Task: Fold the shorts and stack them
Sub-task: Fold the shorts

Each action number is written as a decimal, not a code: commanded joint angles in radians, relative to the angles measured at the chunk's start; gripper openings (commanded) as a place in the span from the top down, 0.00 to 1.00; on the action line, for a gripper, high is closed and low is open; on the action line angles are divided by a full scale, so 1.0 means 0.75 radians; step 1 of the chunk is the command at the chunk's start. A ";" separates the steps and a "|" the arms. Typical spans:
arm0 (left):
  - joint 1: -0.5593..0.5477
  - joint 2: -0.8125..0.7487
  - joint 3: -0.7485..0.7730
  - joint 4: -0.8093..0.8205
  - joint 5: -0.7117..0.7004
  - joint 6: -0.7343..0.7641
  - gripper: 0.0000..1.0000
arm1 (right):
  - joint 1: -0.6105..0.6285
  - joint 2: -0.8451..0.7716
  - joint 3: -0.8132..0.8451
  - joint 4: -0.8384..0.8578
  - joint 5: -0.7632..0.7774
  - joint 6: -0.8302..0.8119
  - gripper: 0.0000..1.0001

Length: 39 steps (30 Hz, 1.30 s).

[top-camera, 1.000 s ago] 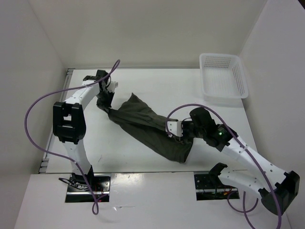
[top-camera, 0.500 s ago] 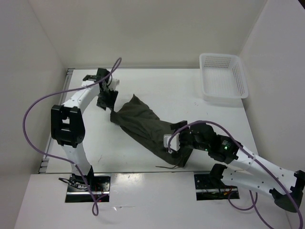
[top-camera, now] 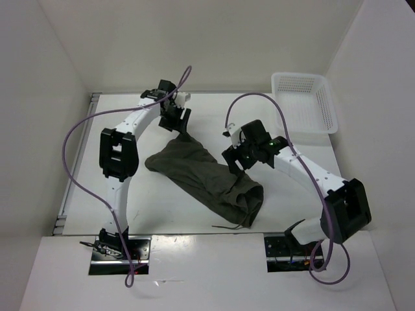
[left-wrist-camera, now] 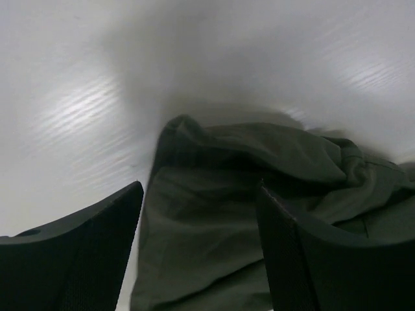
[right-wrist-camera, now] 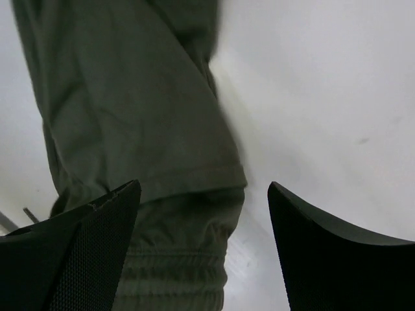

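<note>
The dark olive shorts lie crumpled on the white table, running from the upper left down to the lower right, with a thin drawstring trailing at the near end. My left gripper hovers open above the far corner of the cloth, nothing between its fingers. My right gripper is open above the right edge of the shorts, where the gathered waistband shows between its fingers. Neither gripper holds the cloth.
A white mesh basket stands at the back right of the table. White walls enclose the table on the left, back and right. Purple cables arch over both arms.
Both grippers have let go of the shorts and opened. The left one rose toward the back centre; the right one moved a little and sank over the middle. The cloth dropped in rumpled folds.
</note>
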 commanded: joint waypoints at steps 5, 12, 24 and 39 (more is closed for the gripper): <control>-0.091 0.005 -0.057 -0.011 0.144 0.002 0.19 | -0.082 0.071 0.103 -0.267 -0.107 -0.003 0.17; -0.122 0.046 -0.207 0.077 0.050 0.002 0.22 | -0.151 0.141 0.070 -0.365 -0.069 -0.146 0.19; -0.064 0.126 -0.238 0.128 -0.079 0.002 0.91 | -0.080 0.294 -0.007 -0.431 -0.030 -0.440 0.53; 0.154 0.140 -0.127 0.020 -0.118 0.002 0.97 | -0.137 0.549 0.298 0.154 0.377 -0.259 1.00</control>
